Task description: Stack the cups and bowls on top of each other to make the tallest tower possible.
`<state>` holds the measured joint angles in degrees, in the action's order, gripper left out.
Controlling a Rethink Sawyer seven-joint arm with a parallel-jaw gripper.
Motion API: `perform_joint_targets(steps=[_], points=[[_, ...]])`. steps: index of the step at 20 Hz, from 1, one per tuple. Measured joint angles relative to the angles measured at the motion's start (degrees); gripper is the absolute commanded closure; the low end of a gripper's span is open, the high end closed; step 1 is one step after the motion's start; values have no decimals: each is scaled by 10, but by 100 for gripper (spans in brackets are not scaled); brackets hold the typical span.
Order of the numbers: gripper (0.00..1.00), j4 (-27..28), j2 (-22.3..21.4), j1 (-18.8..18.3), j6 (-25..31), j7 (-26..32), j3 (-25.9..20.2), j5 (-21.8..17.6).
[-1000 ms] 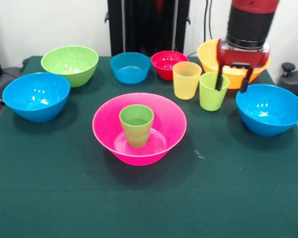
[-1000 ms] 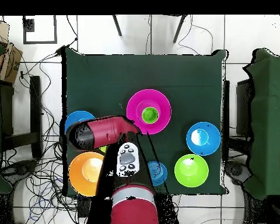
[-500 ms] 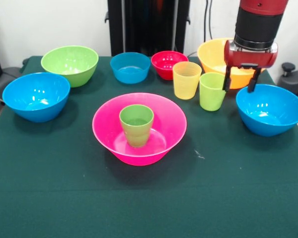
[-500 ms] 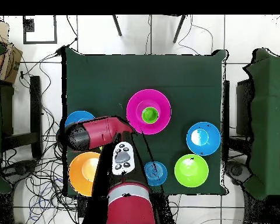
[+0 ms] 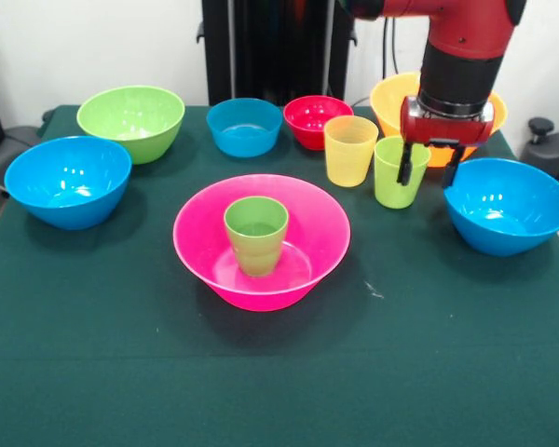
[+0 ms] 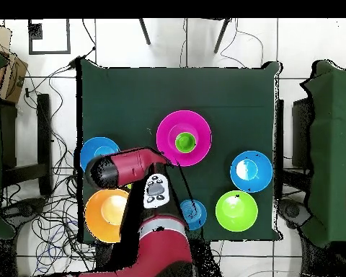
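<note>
Front view: gripper (image 5: 428,172) open, fingers apart, beside lime cup (image 5: 398,172); green cup (image 5: 256,235) sits in pink bowl (image 5: 331,244).

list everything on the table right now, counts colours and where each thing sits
Front view.
Large glossy pink plastic bowl: 1, pink, table centre.
Green translucent plastic cup: 1, green, upright inside the pink bowl.
Lime plastic cup: 1, lime, right of centre, by the gripper.
Yellow-orange plastic cup: 1, yellow-orange, just left of the lime cup.
Medium blue plastic bowls: 2, one at the left edge, one at the right edge.
Medium green plastic bowl: 1, green, far left.
Small blue plastic bowl: 1, blue, far middle.
Small red plastic bowl: 1, red, beside the small blue bowl.
Large orange plastic bowl: 1, orange, far right, partly behind the arm.
Dark green table cloth: 1.
Red and black robot arm: 1, top right; gripper open, beside the lime cup.
</note>
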<state>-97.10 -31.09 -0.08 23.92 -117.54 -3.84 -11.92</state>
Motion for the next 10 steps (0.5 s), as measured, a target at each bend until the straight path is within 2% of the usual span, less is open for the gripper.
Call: perform_joint_targets(steps=[10], points=[[0, 0, 8, 27, -18, 0, 13, 0]])
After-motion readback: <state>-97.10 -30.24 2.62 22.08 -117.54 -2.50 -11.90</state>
